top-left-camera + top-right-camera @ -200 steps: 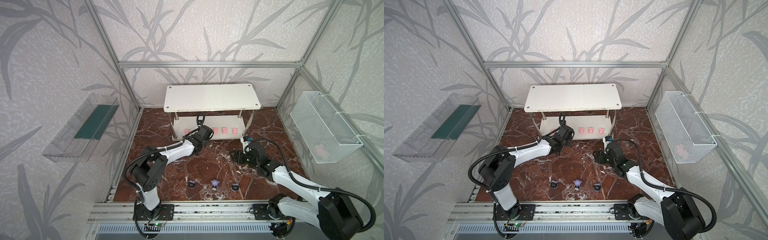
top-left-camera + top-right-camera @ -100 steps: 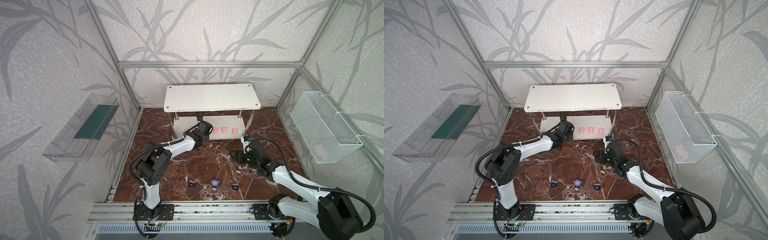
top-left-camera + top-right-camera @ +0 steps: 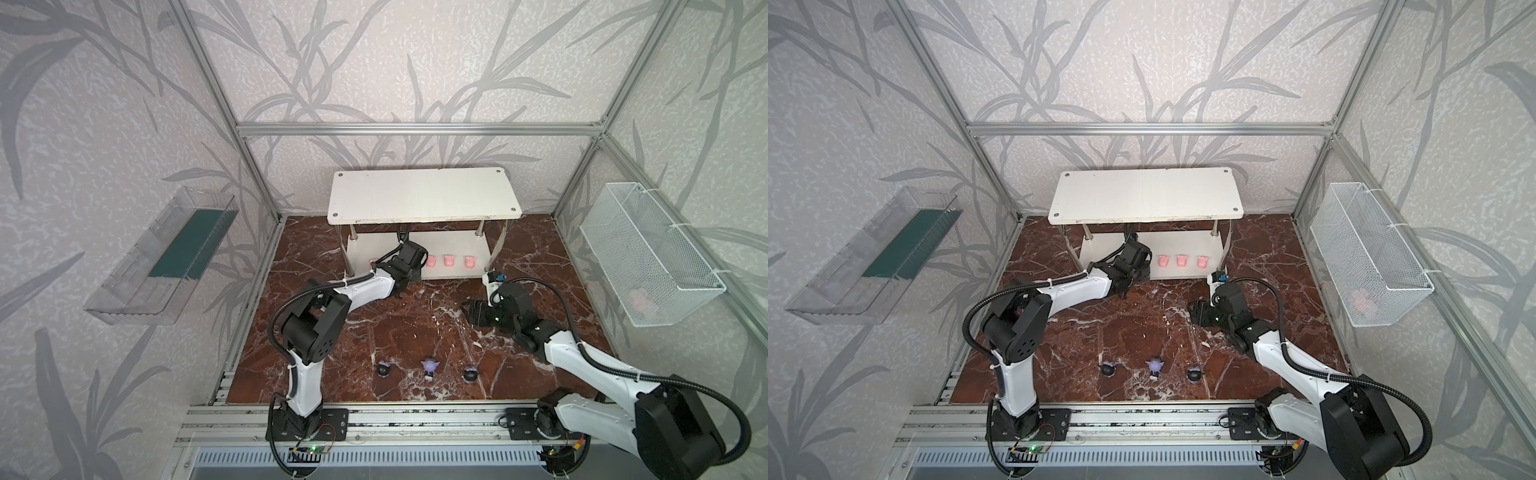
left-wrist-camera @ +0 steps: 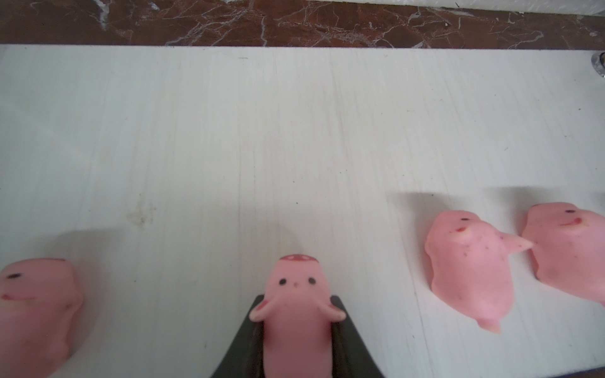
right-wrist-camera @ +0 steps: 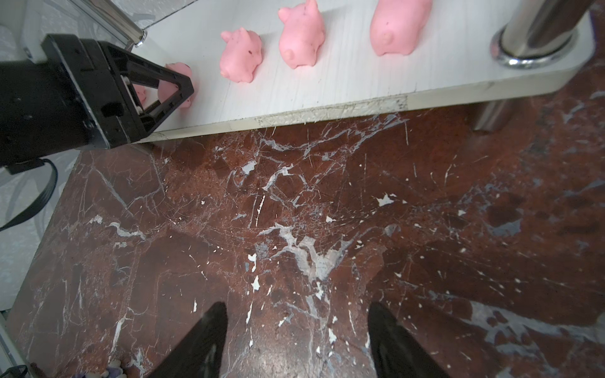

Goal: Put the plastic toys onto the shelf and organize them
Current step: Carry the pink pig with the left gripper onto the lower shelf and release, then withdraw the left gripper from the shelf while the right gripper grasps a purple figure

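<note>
The white two-tier shelf [image 3: 424, 195] stands at the back. My left gripper [image 3: 409, 259] reaches onto its lower tier [image 4: 262, 131], shut on a pink piglet [image 4: 296, 294] whose head sticks out past the fingertips. Three more piglets [image 3: 449, 260] stand in a row to its right, and another [image 4: 36, 304] stands on its other side. On the floor near the front edge stand two black figurines [image 3: 384, 369] [image 3: 471, 372] with a lilac one [image 3: 430, 368] between them. My right gripper [image 3: 471, 311] hovers open over bare floor right of centre, holding nothing.
A clear plastic bin [image 3: 162, 257] hangs on the left wall. A white wire basket [image 3: 648, 257] on the right wall holds something pink [image 3: 640, 297]. A chrome shelf leg [image 5: 537, 26] stands at the lower tier's right corner. An aluminium rail [image 3: 374, 419] runs along the front.
My left arm has stretched a little farther toward the shelf's lower tier, still holding the piglet. The right arm has not moved.
</note>
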